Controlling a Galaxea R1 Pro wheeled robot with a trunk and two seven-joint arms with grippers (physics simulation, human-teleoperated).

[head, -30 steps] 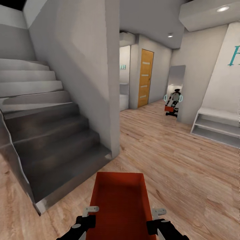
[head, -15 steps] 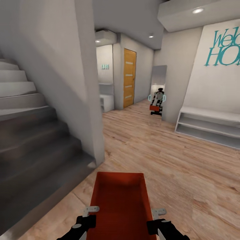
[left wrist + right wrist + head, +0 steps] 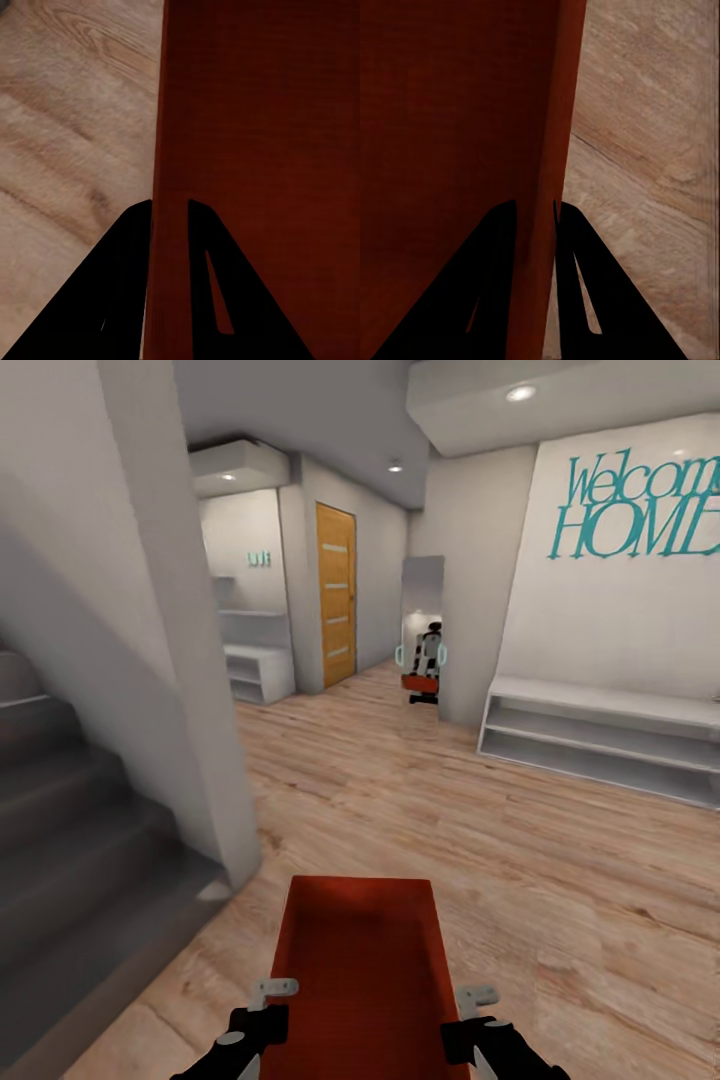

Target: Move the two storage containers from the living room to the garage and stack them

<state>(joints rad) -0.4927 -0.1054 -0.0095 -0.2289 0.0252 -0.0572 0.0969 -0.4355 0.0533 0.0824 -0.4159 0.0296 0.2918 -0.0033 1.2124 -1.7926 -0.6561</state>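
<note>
One red-orange storage container (image 3: 358,960) is held level in front of me, above light wood planks. My left gripper (image 3: 262,1008) is shut on its left wall and my right gripper (image 3: 472,1012) is shut on its right wall. In the left wrist view the black fingers of the left gripper (image 3: 169,217) straddle the container's (image 3: 262,135) rim. The right wrist view shows the right gripper (image 3: 536,214) clamped the same way on the container (image 3: 457,112). The other container and the garage are out of view.
A grey staircase (image 3: 80,830) and a white wall pillar (image 3: 170,660) stand close on the left. Ahead are an orange door (image 3: 336,595), a mirror (image 3: 422,630) reflecting the robot, and a low white shelf (image 3: 600,740) on the right. Wood floor (image 3: 450,810) stretches ahead.
The camera has turned right: the stairs slid off to the left and the wall lettering came into view. The container and both grippers keep their place in the picture.
</note>
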